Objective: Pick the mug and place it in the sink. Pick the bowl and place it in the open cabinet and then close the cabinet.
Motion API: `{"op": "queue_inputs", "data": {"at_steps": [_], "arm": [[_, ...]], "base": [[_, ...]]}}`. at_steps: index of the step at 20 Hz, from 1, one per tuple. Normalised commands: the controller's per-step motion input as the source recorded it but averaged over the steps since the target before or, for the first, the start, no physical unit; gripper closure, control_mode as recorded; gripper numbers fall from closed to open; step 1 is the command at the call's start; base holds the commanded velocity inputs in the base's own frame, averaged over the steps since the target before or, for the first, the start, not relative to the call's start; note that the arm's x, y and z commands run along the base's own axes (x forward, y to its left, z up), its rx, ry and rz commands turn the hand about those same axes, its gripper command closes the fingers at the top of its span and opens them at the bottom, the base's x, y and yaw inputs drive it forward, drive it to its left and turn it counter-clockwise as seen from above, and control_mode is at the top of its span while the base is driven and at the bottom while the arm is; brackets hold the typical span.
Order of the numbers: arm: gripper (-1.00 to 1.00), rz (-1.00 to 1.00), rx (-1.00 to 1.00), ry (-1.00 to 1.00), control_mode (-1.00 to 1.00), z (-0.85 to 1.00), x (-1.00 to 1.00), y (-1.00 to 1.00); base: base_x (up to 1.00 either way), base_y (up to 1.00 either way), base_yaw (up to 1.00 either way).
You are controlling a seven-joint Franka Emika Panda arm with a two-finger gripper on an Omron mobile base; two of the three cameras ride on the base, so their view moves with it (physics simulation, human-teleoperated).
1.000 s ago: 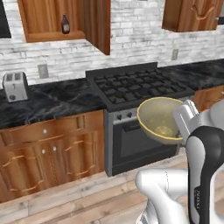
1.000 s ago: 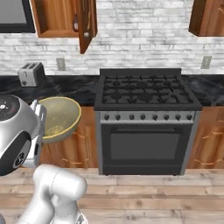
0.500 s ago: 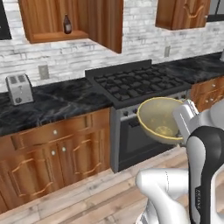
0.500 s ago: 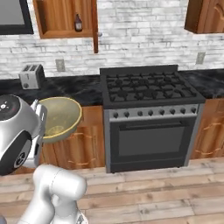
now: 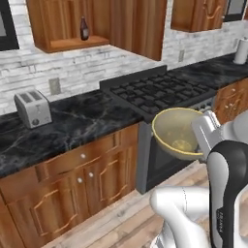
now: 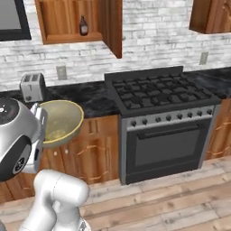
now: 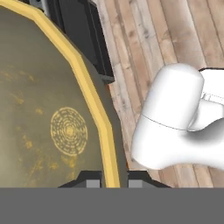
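The bowl (image 5: pixel 178 133) hangs in the air in front of the lower cupboards, tipped so its olive inside faces outward, because the gripper (image 7: pixel 111 177) is clamped nearly closed on its yellow rim, one finger inside and one outside; a rim pinch suits so wide a dish. It is carried low and close to the arm, probably for steadiness while the base drives. The open cabinet (image 6: pixel 76 22) is above the counter (image 5: pixel 63 121), with a small bottle (image 6: pixel 83 26) already on its shelf, so the bowl must rise well up.
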Motion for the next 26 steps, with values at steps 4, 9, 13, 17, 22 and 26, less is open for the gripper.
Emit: {"op": "queue_inputs", "data": {"at_steps": [4, 9, 13, 17, 22, 26], "arm": [[1.00, 0.00, 0.00, 0.00, 1.00, 0.00, 0.00, 0.00], [1.00, 0.00, 0.00, 0.00, 1.00, 0.00, 0.00, 0.00], [1.00, 0.00, 0.00, 0.00, 1.00, 0.00, 0.00, 0.00], [1.00, 0.00, 0.00, 0.00, 1.00, 0.00, 0.00, 0.00], [1.00, 0.00, 0.00, 0.00, 1.00, 0.00, 0.00, 0.00], [1.00, 0.00, 0.00, 0.00, 1.00, 0.00, 0.00, 0.00]], "base": [[0.93, 0.99, -0.47], [0.78, 0.96, -0.35], [0.72, 0.22, -0.12], [0.70, 0.17, -0.03], [0.21, -0.19, 0.00], [0.00, -0.14, 0.00]]}}
